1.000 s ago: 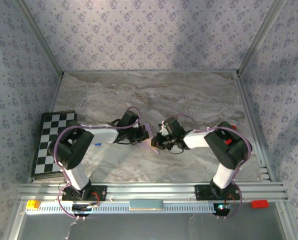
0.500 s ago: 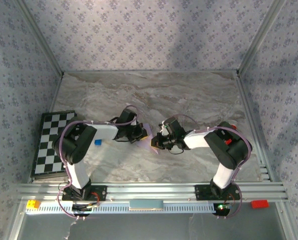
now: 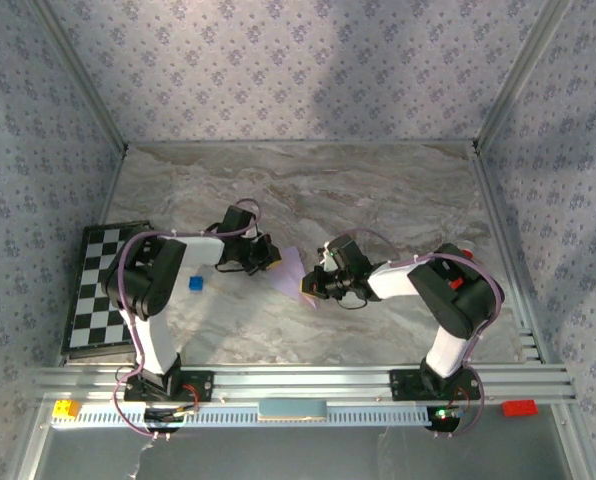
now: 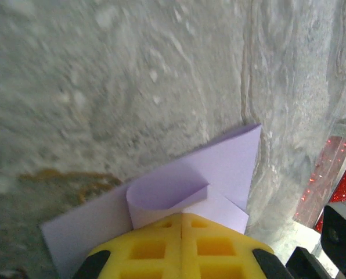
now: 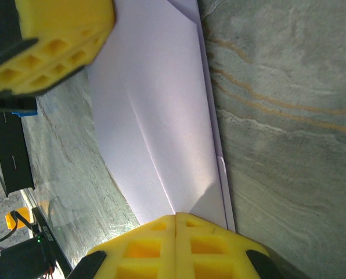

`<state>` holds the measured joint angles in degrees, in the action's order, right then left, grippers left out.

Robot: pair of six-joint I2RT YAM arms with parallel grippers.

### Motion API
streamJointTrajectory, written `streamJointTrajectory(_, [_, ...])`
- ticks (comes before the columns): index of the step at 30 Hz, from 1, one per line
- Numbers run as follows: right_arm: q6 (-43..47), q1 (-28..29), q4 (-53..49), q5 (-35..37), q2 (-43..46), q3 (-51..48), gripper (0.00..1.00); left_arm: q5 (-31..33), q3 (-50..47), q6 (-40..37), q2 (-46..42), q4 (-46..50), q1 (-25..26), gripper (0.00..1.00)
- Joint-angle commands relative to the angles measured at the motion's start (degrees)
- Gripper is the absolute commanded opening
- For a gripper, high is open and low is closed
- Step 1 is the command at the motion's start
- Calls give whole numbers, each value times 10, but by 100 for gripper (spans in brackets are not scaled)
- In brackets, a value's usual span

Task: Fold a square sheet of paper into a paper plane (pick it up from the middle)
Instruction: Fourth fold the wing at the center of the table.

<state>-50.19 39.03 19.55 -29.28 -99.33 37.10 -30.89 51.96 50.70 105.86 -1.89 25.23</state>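
The pale lilac square sheet of paper (image 3: 293, 270), folded, lies between my two grippers on the middle of the table. My left gripper (image 3: 270, 255) is shut on its left end; in the left wrist view a curled flap of the paper (image 4: 167, 195) runs into the closed yellow fingertips (image 4: 161, 232). My right gripper (image 3: 311, 285) is shut on the opposite end. In the right wrist view a long crease in the paper (image 5: 155, 116) leads straight to the closed tips (image 5: 176, 216), and the left gripper (image 5: 57, 43) shows at the far end.
A black-and-white chequered board (image 3: 103, 290) lies at the left edge, and a tiny blue cube (image 3: 195, 284) sits beside the left arm. An aluminium rail (image 3: 298, 380) runs along the front, with a yellow brick (image 3: 66, 408) and a red brick (image 3: 518, 407) below it.
My left gripper has drawn back to the left, and more of the lilac paper now shows between the two grippers. The right gripper has hardly moved.
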Motion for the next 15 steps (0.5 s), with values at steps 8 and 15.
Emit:
streamJointTrajectory(8, [0,8,-84,19,-28,-28,0,68,67,-52,31,92,-45,1])
streamJointTrajectory(15, [-2,7,-79,19,-27,-29,0,68,96,-64,4,122,-43,1])
